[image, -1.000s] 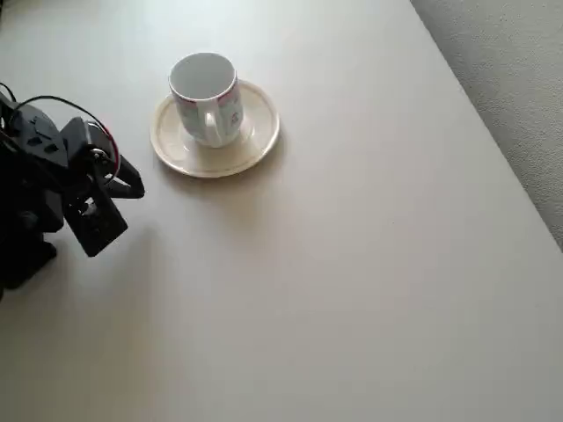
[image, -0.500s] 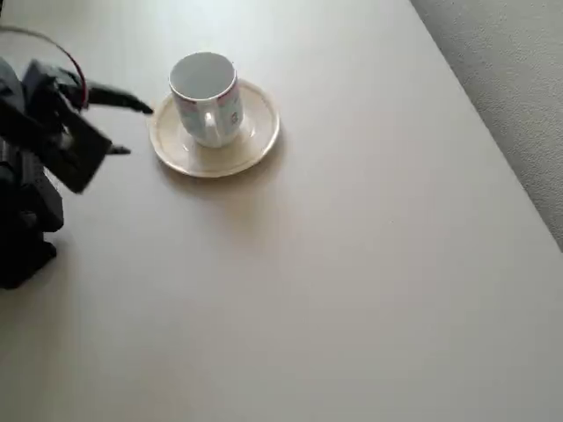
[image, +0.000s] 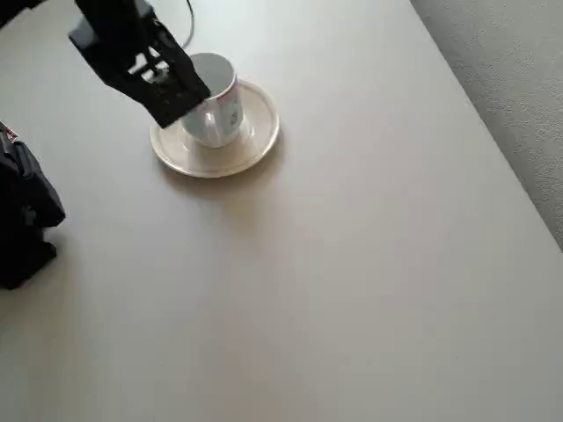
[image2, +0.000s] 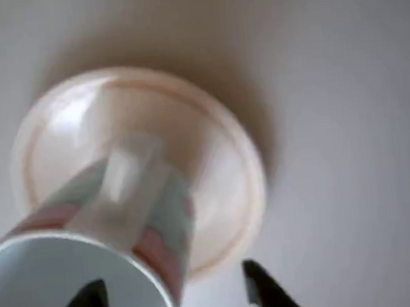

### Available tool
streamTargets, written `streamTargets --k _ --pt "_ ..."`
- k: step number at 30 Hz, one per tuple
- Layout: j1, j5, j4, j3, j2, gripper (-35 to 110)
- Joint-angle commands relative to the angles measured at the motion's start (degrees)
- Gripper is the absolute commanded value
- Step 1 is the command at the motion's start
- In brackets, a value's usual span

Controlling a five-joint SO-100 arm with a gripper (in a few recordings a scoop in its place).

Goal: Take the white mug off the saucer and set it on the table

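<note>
The white mug [image: 218, 107] has a white inside, and its side carries a faint print of pink bands with pale bluish patches, seen in the wrist view [image2: 136, 227]. The saucer [image: 251, 141] under it is cream-white. The table [image: 352, 264] is plain matte off-white. The gripper [image: 171, 97] and its arm are black. At far right, the floor [image: 519, 79] is speckled grey.

You have bare tabletop [image: 352, 264] all around the saucer [image: 255, 141]. Only the mug [image: 220, 110] stands up as an obstacle, with your claw [image2: 173, 303] spread wide over its rim and one side.
</note>
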Motion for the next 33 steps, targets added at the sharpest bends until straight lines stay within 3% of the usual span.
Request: streamTargets --k 1,18,27,33 --pt "-0.97 0.97 -3.87 -1.49 -3.96 23" --pt "-2.55 1.14 -17.31 5.62 -15.64 18" --pt "-1.93 1.85 -19.6 5.27 -17.4 -2" --pt "-1.41 3.08 -19.25 5.1 -14.41 -2"
